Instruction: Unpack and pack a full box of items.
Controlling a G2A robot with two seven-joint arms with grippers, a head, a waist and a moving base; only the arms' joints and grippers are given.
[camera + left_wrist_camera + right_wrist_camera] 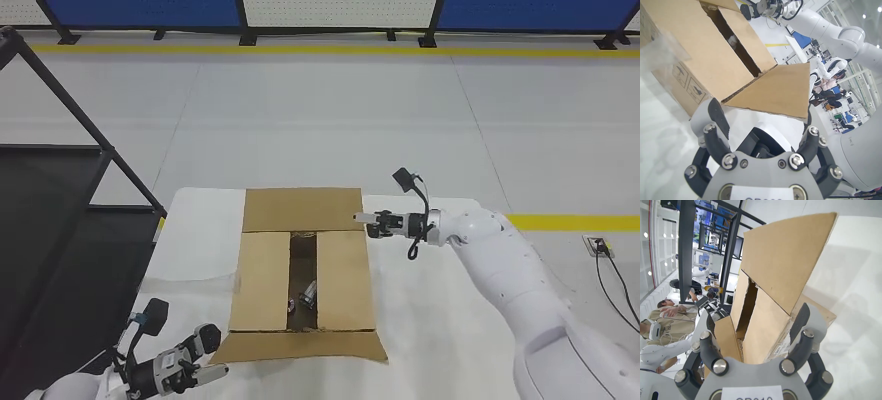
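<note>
I had the right gripper (363,217) spread wide and empty, just beside the far right corner of the brown cardboard box (262,285) on the white table (200,250). The left gripper (218,371), likewise spread and empty, sat by the left corner of the folded-out near flap (300,346). Two long flaps (345,280) lay across the opening, leaving a narrow slot where small items (305,293) showed. A black metal frame (100,165) stood to the left.

We log the box (262,280) at the middle of the table (200,235), with items (305,294) inside below the flap gap. The left gripper (215,354) sits off its near-left corner and the right gripper (362,222) at its far-right corner.
</note>
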